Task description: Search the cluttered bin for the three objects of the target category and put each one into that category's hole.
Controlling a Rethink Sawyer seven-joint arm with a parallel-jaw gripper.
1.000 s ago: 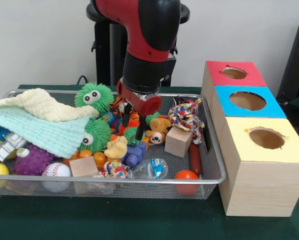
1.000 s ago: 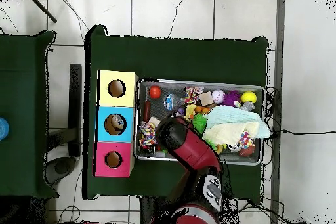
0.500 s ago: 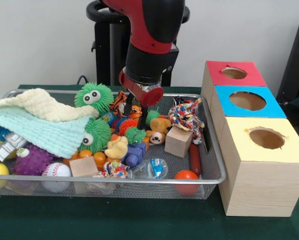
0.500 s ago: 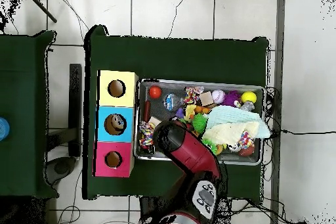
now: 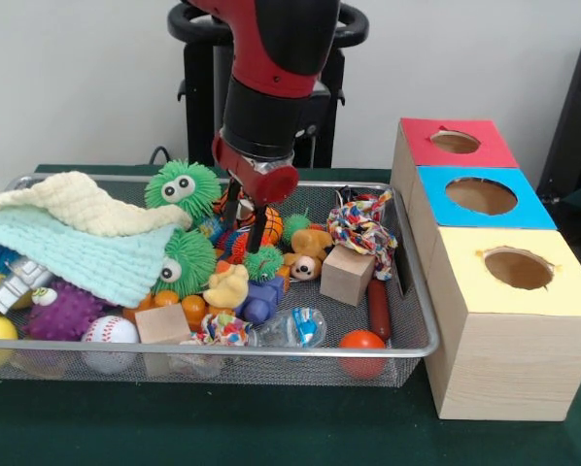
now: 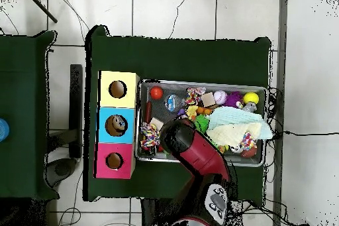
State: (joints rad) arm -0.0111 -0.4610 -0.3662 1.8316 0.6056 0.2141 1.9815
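From the front, we see the hand [image 5: 246, 216] with its two fingers spread and nothing between them, poised over the wire bin [image 5: 419, 291]. The orange striped ball [image 5: 265, 226] sits just behind its fingers, the small green spiky ball [image 5: 263, 262] slightly lower.

From overhead, the arm [image 6: 189, 149] hides the hand; the three boxes lie beyond the bin's end.

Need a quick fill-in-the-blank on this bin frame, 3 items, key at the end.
1. The box nearest the camera in the front view has a ____ top.
2. The claw hangs over the wire ____, holding nothing.
3. The baseball lies next to a spiky ball coloured ____.
Missing words: yellow; bin; purple.
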